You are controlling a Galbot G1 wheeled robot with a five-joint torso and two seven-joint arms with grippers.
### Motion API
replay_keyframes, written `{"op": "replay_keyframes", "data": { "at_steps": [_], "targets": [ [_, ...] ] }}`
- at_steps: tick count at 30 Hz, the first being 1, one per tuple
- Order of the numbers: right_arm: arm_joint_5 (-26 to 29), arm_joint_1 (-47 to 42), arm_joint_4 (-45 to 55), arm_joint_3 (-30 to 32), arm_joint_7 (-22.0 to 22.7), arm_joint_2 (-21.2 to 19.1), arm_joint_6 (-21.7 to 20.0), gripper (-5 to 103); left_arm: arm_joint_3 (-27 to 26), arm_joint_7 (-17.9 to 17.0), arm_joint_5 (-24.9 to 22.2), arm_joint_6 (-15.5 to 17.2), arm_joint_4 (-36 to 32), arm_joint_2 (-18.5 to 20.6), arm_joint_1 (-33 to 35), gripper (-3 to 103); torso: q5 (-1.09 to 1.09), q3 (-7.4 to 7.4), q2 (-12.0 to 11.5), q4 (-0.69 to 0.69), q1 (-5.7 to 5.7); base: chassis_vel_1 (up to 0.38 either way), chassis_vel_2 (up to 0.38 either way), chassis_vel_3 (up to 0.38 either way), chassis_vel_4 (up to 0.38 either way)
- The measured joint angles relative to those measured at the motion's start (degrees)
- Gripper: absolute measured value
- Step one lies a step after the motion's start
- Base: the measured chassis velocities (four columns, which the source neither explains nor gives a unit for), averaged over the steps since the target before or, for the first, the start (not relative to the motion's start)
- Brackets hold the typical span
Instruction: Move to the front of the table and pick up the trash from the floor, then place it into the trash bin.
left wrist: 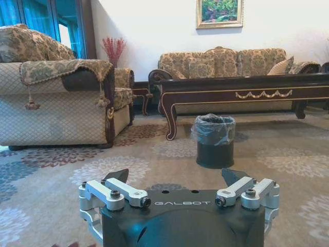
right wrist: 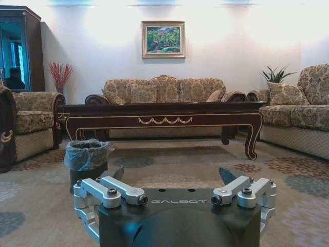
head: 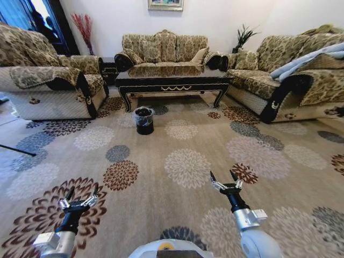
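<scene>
The long dark table (head: 174,80) stands ahead across the flowered carpet floor (head: 161,156). In front of its left leg sits the small black trash bin (head: 144,119), lined with a crinkled bag. The trash is out of view. Low in the head view, my left gripper (head: 81,193) and right gripper (head: 224,176) hang open over the carpet, holding nothing, well short of the bin. The left wrist view looks over the open left gripper (left wrist: 177,177) at the bin (left wrist: 213,141) and table (left wrist: 247,90). Beyond the open right gripper (right wrist: 172,175) are the bin (right wrist: 86,157) and table (right wrist: 164,116).
Patterned sofas ring the table: an armchair (head: 48,86) on the left, a sofa (head: 164,48) behind, a long sofa (head: 290,75) on the right. A small side table (head: 107,67) fills the back left corner. A thin dark rod (head: 16,149) crosses the left edge. Wide carpet lies between me and the bin.
</scene>
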Motion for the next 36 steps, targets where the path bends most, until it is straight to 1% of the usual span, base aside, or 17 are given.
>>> {"op": "replay_keyframes", "data": {
  "at_steps": [5,7,9,21,25,33,36],
  "targets": [
    [0.0,0.0,0.0,0.0,0.0,0.0,0.0,100,0.0,0.0,0.0,0.0,0.0,0.0,0.0,100,-0.03,-0.01,0.0,0.01,-0.01,0.175,-0.222,-0.167,0.206],
    [0.0,0.0,0.0,0.0,0.0,0.0,0.0,100,0.0,0.0,0.0,0.0,0.0,0.0,0.0,100,0.00,-0.03,0.0,0.01,-0.01,0.132,-0.159,-0.110,0.133],
    [0.0,0.0,0.0,0.0,0.0,0.0,0.0,100,0.0,0.0,0.0,0.0,0.0,0.0,0.0,100,-0.02,-0.02,0.0,0.00,-0.01,0.075,-0.076,-0.047,0.030],
    [0.0,0.0,0.0,0.0,0.0,0.0,0.0,100,0.0,0.0,0.0,0.0,0.0,0.0,0.0,100,-0.02,0.00,0.0,0.00,0.00,-0.011,0.009,0.016,-0.013],
    [0.0,0.0,0.0,0.0,0.0,0.0,0.0,100,0.0,0.0,0.0,0.0,0.0,0.0,0.0,100,-0.02,0.36,0.4,0.00,0.04,0.000,0.000,0.000,0.000],
    [0.0,0.0,0.0,0.0,0.0,0.0,0.0,100,0.0,0.0,0.0,0.0,0.0,0.0,0.0,100,-0.02,2.46,2.6,0.00,0.08,0.000,0.000,0.000,0.000],
    [0.0,0.0,0.0,0.0,0.0,0.0,0.0,100,0.0,0.0,0.0,0.0,0.0,0.0,0.0,100,-0.02,2.90,3.1,0.00,0.15,0.000,0.000,0.000,0.000]
  ]
}}
